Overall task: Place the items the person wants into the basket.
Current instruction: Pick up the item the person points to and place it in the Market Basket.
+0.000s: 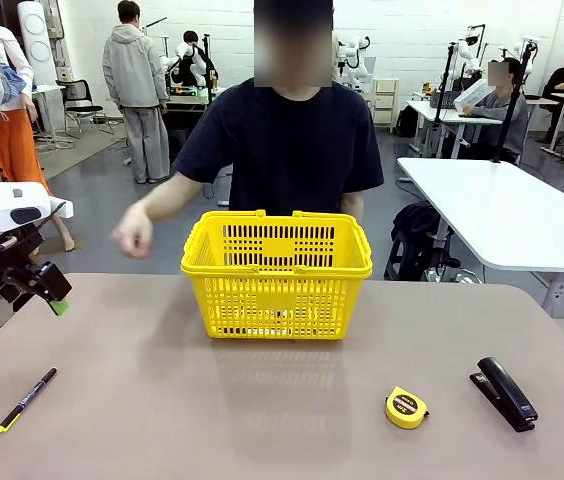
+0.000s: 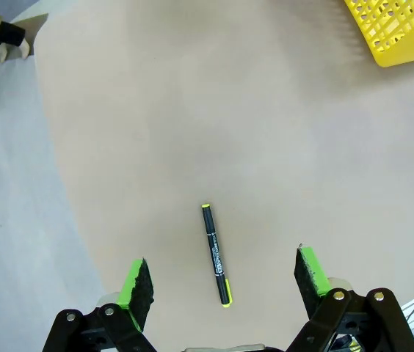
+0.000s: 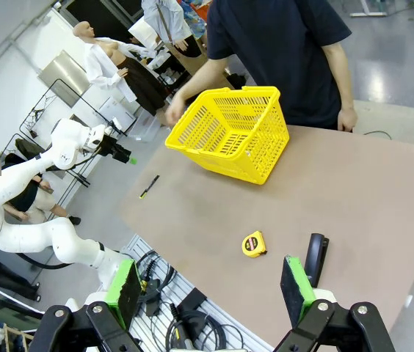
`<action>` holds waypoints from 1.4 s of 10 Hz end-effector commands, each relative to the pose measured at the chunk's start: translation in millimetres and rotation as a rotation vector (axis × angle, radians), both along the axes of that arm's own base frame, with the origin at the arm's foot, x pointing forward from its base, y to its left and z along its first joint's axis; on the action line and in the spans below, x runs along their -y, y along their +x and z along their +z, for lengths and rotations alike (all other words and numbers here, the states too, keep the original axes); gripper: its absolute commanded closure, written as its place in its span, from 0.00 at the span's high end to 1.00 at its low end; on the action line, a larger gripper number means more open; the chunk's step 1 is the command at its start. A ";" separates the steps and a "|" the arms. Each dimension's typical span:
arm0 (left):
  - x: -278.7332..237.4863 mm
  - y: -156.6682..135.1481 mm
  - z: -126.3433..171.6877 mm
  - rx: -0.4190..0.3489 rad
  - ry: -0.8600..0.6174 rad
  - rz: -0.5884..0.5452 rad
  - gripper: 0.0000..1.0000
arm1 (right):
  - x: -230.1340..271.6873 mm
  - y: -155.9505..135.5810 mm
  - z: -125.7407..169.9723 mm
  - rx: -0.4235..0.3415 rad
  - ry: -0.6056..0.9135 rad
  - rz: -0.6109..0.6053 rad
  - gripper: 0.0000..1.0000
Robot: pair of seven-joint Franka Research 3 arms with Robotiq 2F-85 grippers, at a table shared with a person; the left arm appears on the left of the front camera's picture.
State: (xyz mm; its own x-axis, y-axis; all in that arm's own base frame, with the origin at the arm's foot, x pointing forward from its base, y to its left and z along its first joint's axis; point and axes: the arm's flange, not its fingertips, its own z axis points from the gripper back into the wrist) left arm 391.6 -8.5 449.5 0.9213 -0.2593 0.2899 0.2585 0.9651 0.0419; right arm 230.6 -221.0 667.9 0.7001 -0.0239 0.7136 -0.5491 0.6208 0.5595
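Near edge, left: thin black pen (image 2: 216,254) with yellow ends, flat on tan table (image 1: 162,400), below left gripper (image 2: 222,273), spread wide, empty. Right gripper (image 3: 208,282) also spread wide, nothing held. Near right: tape measure (image 1: 405,407), stapler (image 1: 503,393), print unreadable. Farther: yellow basket (image 1: 276,272) mid-table, person's hand (image 1: 134,236) raised beside it. Busy workshop behind.

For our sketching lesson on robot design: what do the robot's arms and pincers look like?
The left arm is white with rounded, tube-like segments. The left pincer and right pincer are black, each with two fingers carrying bright green pads on bolted linkages.
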 end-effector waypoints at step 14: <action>-12.6 -10.6 -96.0 -0.010 0.033 0.091 1.00 | -0.4 0.9 1.9 0.025 0.020 0.012 1.00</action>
